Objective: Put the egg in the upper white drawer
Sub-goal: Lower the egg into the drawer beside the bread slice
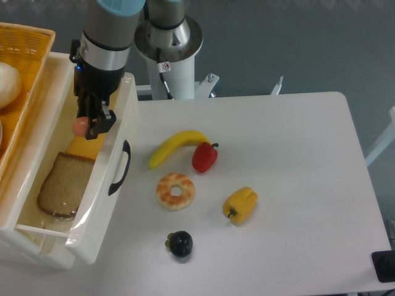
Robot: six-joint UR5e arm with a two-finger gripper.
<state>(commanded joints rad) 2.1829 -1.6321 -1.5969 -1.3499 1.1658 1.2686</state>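
The pinkish-tan egg (80,126) is held in my gripper (88,124), whose fingers are shut on it. Gripper and egg hang over the inside of the upper white drawer (106,185), near its back part, just left of the front panel's top edge. The drawer stands pulled out at the left of the table, with its curved black handle (121,167) facing the table. Below the egg lie an orange-yellow cheese slice (83,147) and a slice of brown bread (63,185) on the drawer floor.
An orange woven basket (24,68) with a white round lump (8,83) sits left of the drawer. On the table lie a banana (174,147), red pepper (204,157), donut (175,190), yellow pepper (240,205) and a dark fruit (180,243). The arm's white base (173,68) stands behind.
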